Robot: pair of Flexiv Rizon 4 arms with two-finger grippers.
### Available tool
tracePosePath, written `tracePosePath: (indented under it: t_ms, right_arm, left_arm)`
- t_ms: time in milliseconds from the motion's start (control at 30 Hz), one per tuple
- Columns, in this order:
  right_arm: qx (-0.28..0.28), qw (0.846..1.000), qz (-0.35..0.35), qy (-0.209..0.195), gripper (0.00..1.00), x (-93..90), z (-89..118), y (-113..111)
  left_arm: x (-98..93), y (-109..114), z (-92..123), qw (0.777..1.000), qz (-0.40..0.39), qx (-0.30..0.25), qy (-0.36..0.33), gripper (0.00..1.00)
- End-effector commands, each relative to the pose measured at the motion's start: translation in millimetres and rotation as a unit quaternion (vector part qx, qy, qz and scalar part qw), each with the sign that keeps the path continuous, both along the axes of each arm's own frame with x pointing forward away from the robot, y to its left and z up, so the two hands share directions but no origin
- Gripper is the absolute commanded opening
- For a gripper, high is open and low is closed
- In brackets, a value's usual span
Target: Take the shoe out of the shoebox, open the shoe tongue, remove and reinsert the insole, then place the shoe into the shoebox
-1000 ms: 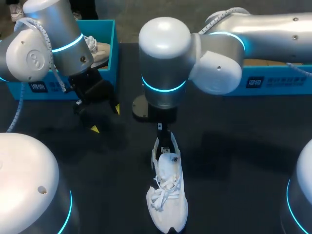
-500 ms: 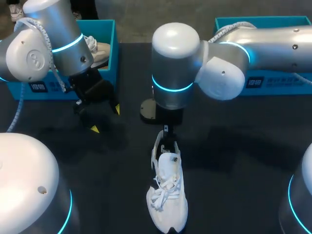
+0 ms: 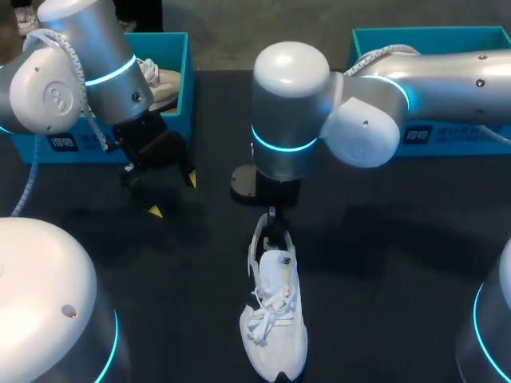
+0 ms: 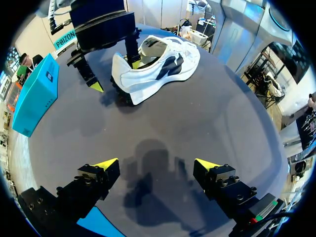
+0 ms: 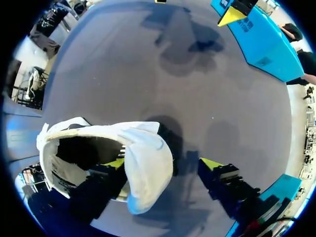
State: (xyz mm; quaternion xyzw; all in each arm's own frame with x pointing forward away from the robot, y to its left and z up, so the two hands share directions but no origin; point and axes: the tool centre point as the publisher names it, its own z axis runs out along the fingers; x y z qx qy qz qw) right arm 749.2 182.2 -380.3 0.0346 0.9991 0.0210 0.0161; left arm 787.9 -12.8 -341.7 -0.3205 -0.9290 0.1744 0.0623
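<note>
A white shoe (image 3: 274, 319) lies on the dark table, toe toward the near edge, heel toward my right gripper (image 3: 271, 222). In the right wrist view my right gripper (image 5: 163, 165) straddles the shoe's heel wall (image 5: 148, 163). One finger is inside the opening against the heel wall and the other stands outside with a gap, so it is open. The left wrist view shows the shoe (image 4: 158, 64) with the right gripper (image 4: 116, 74) at its heel. My left gripper (image 3: 172, 193) hangs open and empty over the table to the shoe's far left, its yellow tips (image 4: 106, 163) wide apart.
A blue shoebox (image 3: 180, 96) with another shoe in it stands at the back left, just behind my left arm. A second blue shoebox (image 3: 431, 132) stands at the back right under my right arm. Bare table (image 3: 383, 279) lies to the right of the shoe.
My right arm's wrist has swung to the right, uncovering the right shoebox's corner, while its gripper stayed at the shoe's heel. The shoe and the left arm have not moved.
</note>
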Motion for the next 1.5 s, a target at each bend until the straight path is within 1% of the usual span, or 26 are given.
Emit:
tracePosePath:
  t_ms: [33,133,267,300,367,400,433,533,600,700,767,867,1000,1133,1200,1500]
  right_arm:
    - [-0.002,1.0,-0.002,0.001,0.48,0.2,-2.7,2.4]
    - [-0.002,1.0,-0.006,-0.004,0.45,-1.0,0.6,2.0]
    - [-0.002,1.0,-0.008,-0.003,0.39,0.5,-1.2,0.7]
    - [-0.002,1.0,-0.009,-0.002,0.37,0.4,-1.8,0.7]
    - [-0.002,1.0,-0.01,-0.002,0.29,-0.3,-2.2,1.0]
    - [-0.002,1.0,-0.011,-0.002,0.19,-0.7,-2.0,0.9]
    - [-0.002,1.0,-0.012,-0.003,0.0,-1.2,-1.6,0.8]
    - [-0.001,1.0,-0.016,-0.004,0.0,-2.5,0.4,-0.1]
    - [0.006,1.0,-0.025,-0.007,0.0,-2.1,8.3,-2.4]
    - [0.011,0.999,-0.041,-0.017,0.0,4.1,24.0,-11.8]
    - [0.003,0.998,-0.053,-0.028,0.0,9.2,38.3,-16.7]
    - [0.014,0.998,-0.052,-0.046,0.0,23.0,62.6,-29.3]
    - [-0.01,0.995,-0.061,-0.076,0.0,41.6,95.4,-44.5]
    - [-0.026,0.992,-0.048,-0.111,0.0,57.1,128.8,-53.8]
    - [-0.022,0.991,-0.034,-0.124,0.0,63.6,143.7,-57.9]
    - [-0.022,0.991,-0.034,-0.124,0.0,63.6,143.7,-57.9]
  left_arm:
    - [-0.3,0.1,0.1,1.0,0.0,0.001,-0.001,1.0]
    - [-0.3,0.1,0.1,1.0,0.0,0.001,-0.001,1.0]
    - [-0.3,0.1,0.1,1.0,0.0,0.001,-0.001,1.0]
    - [-0.3,0.1,0.1,1.0,0.0,0.001,-0.001,1.0]
    - [-0.3,0.1,0.1,1.0,0.0,0.001,-0.001,1.0]
    - [-0.3,0.1,0.1,1.0,0.0,0.001,-0.001,1.0]
    - [-0.3,0.1,0.1,1.0,0.0,0.001,-0.001,1.0]
    - [-0.3,0.1,0.1,1.0,0.0,0.001,-0.001,1.0]
    - [-0.3,0.1,0.1,1.0,0.0,0.001,-0.001,1.0]
    - [-0.3,0.1,0.1,1.0,0.0,0.001,-0.001,1.0]
    - [-0.3,0.1,0.1,1.0,0.0,0.001,-0.001,1.0]
    - [-0.3,0.1,0.1,1.0,0.0,0.001,-0.001,1.0]
    - [-0.3,0.1,0.1,1.0,0.0,0.001,-0.001,1.0]
    - [-0.3,0.1,0.1,1.0,0.0,0.001,-0.001,1.0]
    - [-0.3,0.1,0.1,1.0,0.0,0.001,-0.001,1.0]
    - [-0.3,0.1,0.1,1.0,0.0,0.001,-0.001,1.0]
